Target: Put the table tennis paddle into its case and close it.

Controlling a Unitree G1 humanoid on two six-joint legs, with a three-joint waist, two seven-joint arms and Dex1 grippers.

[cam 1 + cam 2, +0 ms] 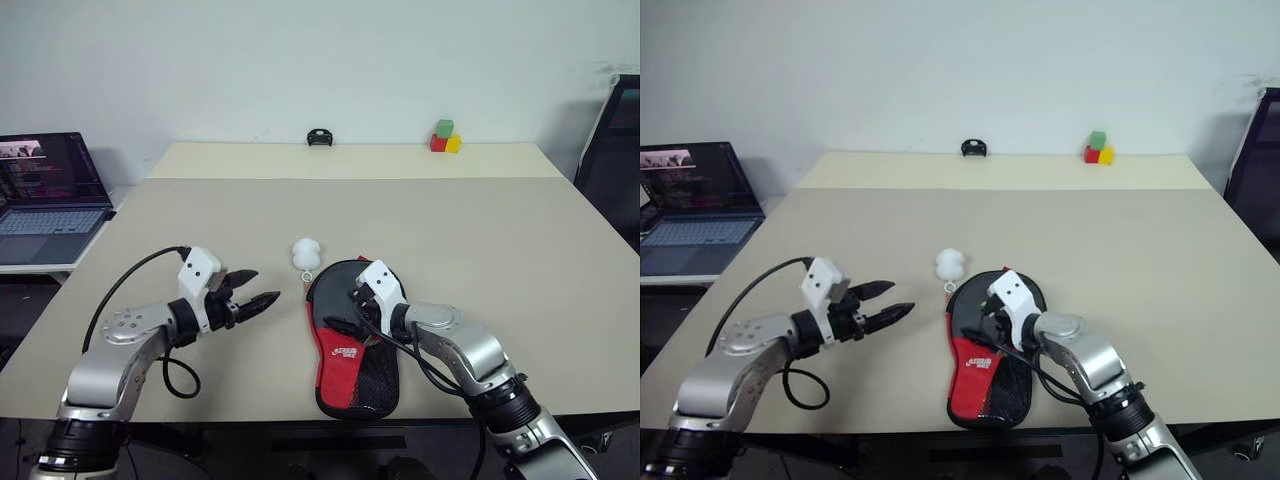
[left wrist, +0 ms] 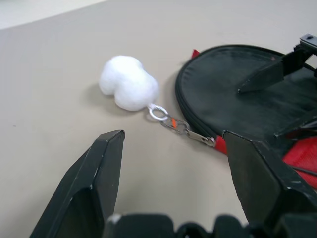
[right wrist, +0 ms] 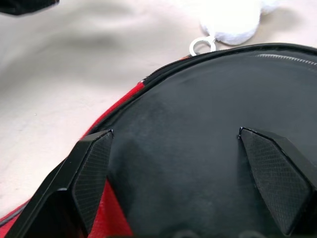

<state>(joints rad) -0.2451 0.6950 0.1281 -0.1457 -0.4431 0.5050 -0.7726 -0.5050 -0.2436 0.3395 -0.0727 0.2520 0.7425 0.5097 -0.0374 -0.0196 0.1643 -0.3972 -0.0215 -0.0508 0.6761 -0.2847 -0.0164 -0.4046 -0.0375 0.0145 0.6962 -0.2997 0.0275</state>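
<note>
The case (image 1: 352, 362), a black fabric pouch with a red panel and mesh pocket, lies flat near the table's front edge. A white pompom (image 1: 306, 252) hangs on a short chain from its zipper pull (image 2: 192, 134), just off its round end. The table tennis paddle is hidden. My left gripper (image 1: 265, 285) is open, just left of the case and pointing at the pull. My right gripper (image 1: 345, 308) is open over the case's black round part (image 3: 188, 99), with nothing between its fingers.
An open laptop (image 1: 45, 195) sits on a side table at the left. A small black object (image 1: 319, 138) and a stack of coloured blocks (image 1: 445, 138) stand at the far edge. A dark chair (image 1: 615, 150) is at the right.
</note>
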